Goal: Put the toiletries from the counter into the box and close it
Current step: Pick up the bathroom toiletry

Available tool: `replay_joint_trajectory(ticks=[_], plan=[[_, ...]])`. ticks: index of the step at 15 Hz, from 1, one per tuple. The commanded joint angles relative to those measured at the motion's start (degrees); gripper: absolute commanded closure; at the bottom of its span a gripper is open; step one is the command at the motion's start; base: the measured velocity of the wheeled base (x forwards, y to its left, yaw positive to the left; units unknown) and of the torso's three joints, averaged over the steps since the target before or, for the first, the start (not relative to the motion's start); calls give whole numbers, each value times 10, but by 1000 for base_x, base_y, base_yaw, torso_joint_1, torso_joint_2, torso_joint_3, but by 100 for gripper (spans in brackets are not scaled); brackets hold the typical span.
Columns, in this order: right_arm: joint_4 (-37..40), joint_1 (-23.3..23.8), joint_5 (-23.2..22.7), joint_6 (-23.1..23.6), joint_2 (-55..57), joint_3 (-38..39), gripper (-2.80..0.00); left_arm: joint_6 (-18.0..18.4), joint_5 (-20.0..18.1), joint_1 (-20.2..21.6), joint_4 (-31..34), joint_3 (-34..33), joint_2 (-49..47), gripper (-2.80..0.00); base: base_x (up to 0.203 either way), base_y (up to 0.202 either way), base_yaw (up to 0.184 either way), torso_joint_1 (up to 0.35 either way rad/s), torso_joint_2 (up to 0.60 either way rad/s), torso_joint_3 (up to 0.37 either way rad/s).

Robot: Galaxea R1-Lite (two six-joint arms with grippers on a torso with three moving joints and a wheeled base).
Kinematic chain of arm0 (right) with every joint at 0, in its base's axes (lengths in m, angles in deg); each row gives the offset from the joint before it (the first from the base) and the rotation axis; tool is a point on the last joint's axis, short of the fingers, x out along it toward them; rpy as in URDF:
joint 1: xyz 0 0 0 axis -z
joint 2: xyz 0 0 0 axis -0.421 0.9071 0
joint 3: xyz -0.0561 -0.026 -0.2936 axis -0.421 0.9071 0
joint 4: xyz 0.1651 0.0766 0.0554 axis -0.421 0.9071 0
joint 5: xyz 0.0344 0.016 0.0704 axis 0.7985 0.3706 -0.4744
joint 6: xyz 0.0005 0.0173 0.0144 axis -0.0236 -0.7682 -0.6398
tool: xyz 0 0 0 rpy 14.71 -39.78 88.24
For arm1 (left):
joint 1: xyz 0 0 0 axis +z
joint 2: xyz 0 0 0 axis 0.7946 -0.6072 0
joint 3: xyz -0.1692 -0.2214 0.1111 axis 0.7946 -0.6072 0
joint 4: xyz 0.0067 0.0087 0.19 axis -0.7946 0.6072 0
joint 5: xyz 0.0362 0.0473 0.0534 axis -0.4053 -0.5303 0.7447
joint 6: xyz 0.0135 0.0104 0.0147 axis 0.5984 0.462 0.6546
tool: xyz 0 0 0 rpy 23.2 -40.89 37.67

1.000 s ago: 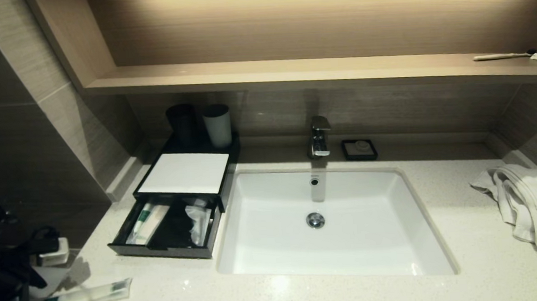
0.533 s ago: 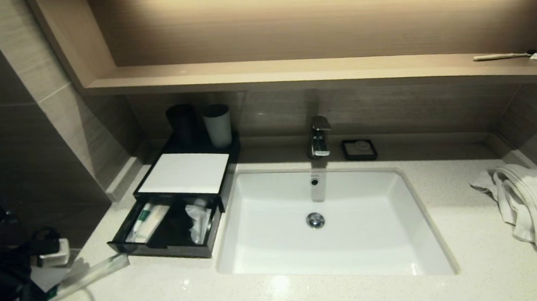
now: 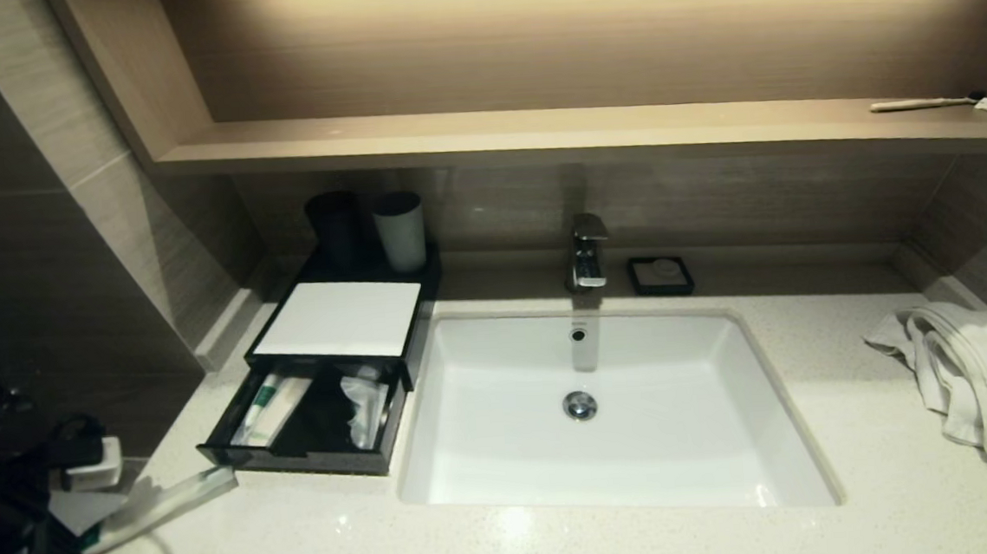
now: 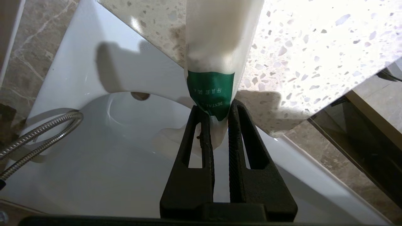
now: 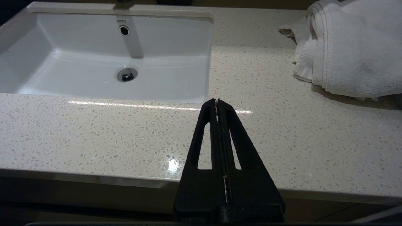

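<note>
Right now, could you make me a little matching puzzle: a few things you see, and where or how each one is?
Things:
1. toothbrush packet
2. drawer box
3. towel
4. right gripper

States:
a. crumpled on the counter, right of the sink
b. shut, holding nothing, above the counter's front edge
c. pinched at its green end by the left gripper
d. pulled open, packets inside

Pairs: 1-c, 2-d, 3-a, 4-b
</note>
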Motion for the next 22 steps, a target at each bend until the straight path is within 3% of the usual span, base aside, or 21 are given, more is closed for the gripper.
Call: replay_joint_trajectory(ticks=[1,5,11,16,18,22], plan=[[0,0,0,0,0,0,0,10,1,0,3,-7,10,0,0,0,0,0,0,0],[0,0,0,0,0,0,0,27,32,0,5,-36,28,0,0,0,0,0,0,0],[0,1,0,0,0,0,0,35,35,9,27,-61,53,0,0,0,0,0,0,0],[0,0,0,0,0,0,0,45,33,43,30,-99,95,0,0,0,0,0,0,0],[0,0,0,0,0,0,0,45,21,56,30,-119,120,0,0,0,0,0,0,0],[0,0,0,0,0,0,0,39,-42,101,30,-154,191,0,0,0,0,0,0,0]])
